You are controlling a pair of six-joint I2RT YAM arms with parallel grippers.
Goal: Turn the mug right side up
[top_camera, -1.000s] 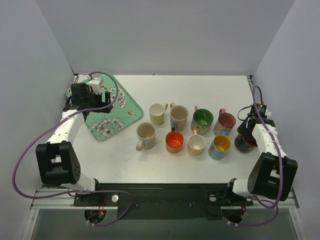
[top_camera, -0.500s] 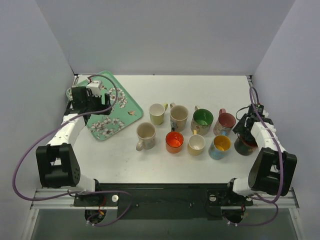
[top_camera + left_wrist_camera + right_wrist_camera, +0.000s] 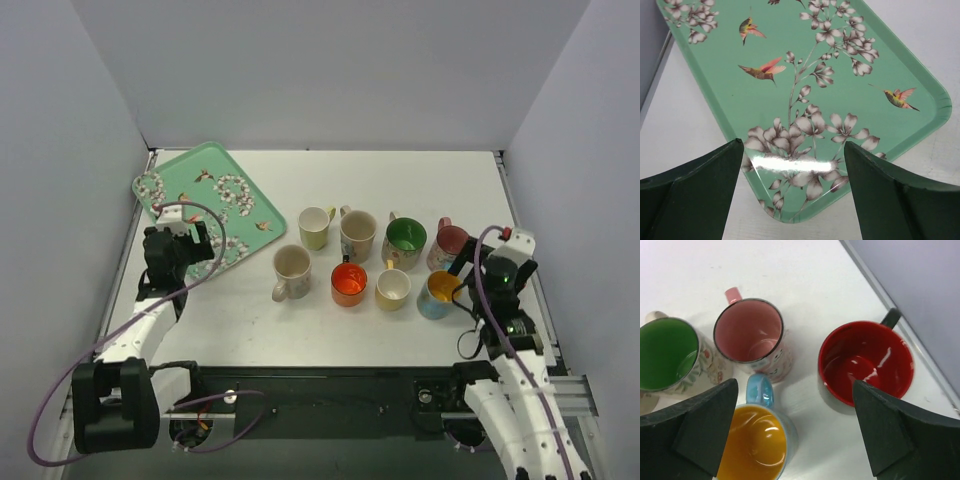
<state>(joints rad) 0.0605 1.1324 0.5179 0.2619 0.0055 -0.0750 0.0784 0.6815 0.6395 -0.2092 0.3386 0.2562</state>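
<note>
The mug (image 3: 866,362), dark outside and red inside, stands right side up on the white table near the right wall, its handle pointing away. My right gripper (image 3: 794,384) hangs open above the table between this mug and the blue mug with a yellow inside (image 3: 752,445), holding nothing. From above, the right gripper (image 3: 478,262) and its wrist cover the red-lined mug. My left gripper (image 3: 793,144) is open and empty over the near corner of the green tray (image 3: 740,100); the top view shows the left gripper (image 3: 190,243) at that tray's front edge.
Several upright mugs stand in two rows mid-table: cream (image 3: 315,227), floral (image 3: 357,235), green-lined (image 3: 404,241), pink-lined (image 3: 450,243), white (image 3: 291,268), orange (image 3: 349,283), pale yellow (image 3: 392,289), blue (image 3: 438,293). The flowered tray (image 3: 190,190) lies at the back left. The right wall is close to the mug.
My right gripper has opened, let go of the dark mug and risen. The left arm has pulled back a little toward me.
</note>
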